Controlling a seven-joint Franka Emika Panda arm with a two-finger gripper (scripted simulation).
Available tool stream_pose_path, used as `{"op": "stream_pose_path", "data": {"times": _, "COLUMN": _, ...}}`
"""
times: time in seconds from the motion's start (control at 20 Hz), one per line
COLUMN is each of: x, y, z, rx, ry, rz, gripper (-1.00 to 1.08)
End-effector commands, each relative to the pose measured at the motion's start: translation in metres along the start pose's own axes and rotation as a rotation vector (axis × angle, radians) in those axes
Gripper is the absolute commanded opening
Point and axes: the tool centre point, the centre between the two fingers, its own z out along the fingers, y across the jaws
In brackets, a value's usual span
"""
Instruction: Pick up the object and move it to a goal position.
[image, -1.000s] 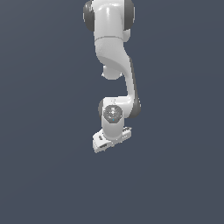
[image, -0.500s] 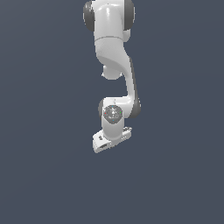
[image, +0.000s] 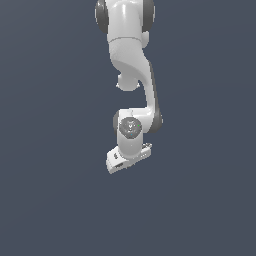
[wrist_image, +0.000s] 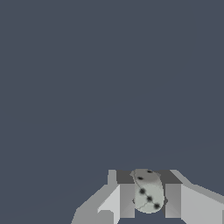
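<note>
The arm (image: 131, 75) hangs down from the top of the exterior view, a little to the right of the middle. The hand (image: 128, 159) is at its bottom end, under the round wrist joint (image: 131, 128). In the wrist view, the object (wrist_image: 148, 192) sits between the two fingers (wrist_image: 127, 200), touching them on both sides.

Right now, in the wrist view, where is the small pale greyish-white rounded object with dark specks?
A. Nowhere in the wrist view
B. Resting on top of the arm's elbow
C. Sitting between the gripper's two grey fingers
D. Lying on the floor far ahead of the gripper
C: the wrist view shows the pale speckled object sitting between the gripper's two grey fingers, which flank it closely on both sides.
</note>
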Motion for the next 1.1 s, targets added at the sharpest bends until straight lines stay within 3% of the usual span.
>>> {"op": "stream_pose_path", "data": {"times": 0.0, "x": 0.001, "y": -0.003, "z": -0.011, "rx": 0.0, "ry": 0.001, "rz": 0.0, "gripper": -1.0}}
{"op": "stream_pose_path", "data": {"times": 0.35, "x": 0.006, "y": -0.021, "z": -0.063, "rx": -0.001, "ry": 0.001, "rz": -0.001, "gripper": -1.0}}
{"op": "stream_pose_path", "data": {"times": 1.05, "x": 0.02, "y": -0.072, "z": -0.221, "rx": -0.001, "ry": 0.001, "rz": -0.002, "gripper": -1.0}}
